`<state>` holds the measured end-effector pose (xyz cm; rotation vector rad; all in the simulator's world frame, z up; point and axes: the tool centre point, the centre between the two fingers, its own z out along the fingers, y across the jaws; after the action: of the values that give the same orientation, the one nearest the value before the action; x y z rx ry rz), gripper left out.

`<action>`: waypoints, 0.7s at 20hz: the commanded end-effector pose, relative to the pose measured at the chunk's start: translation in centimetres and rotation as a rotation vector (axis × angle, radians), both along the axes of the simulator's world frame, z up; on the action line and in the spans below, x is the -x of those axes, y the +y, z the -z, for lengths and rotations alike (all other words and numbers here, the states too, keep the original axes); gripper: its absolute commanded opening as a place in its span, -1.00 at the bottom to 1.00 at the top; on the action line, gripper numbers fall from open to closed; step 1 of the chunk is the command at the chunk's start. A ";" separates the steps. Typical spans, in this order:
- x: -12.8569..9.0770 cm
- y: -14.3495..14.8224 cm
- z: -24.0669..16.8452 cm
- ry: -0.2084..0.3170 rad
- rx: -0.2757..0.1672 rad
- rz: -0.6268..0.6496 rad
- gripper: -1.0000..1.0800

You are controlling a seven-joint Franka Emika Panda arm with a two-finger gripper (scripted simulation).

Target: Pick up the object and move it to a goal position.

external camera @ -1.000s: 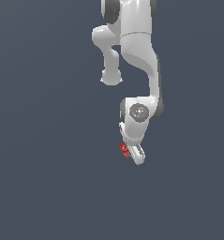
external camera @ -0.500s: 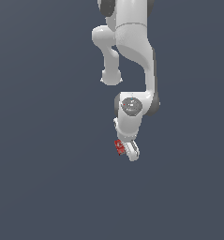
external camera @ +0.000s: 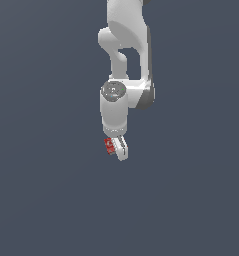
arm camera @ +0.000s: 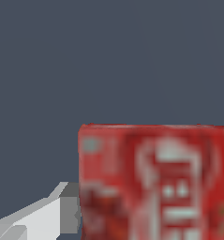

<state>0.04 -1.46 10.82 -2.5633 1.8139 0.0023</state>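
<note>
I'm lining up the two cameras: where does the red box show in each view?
Exterior view: the red box sits just below centre, at the arm's tip, on the exterior view's left of the gripper.
Wrist view: the box fills much of the frame, close up.
Shared landmark: the white finger beside the box.

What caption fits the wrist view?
Close-up of the red box with white markings, one gripper finger beside it, plain grey background.

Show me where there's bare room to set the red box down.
The grey surface is bare on every side of the arm in the exterior view. Only the patch at the gripper, where the red box sits, is occupied.
</note>
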 end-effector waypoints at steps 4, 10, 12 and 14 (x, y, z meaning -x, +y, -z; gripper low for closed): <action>1.1 -5.2 -4.4 0.000 -0.001 0.000 -1.00; 1.9 -9.8 -8.4 0.000 0.000 0.000 -1.00; 2.1 -10.9 -9.4 0.000 0.001 0.000 -1.00; 2.1 -11.7 -10.0 0.000 0.001 0.000 -1.00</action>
<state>-1.98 -12.51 20.30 -2.5615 1.8164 -0.0007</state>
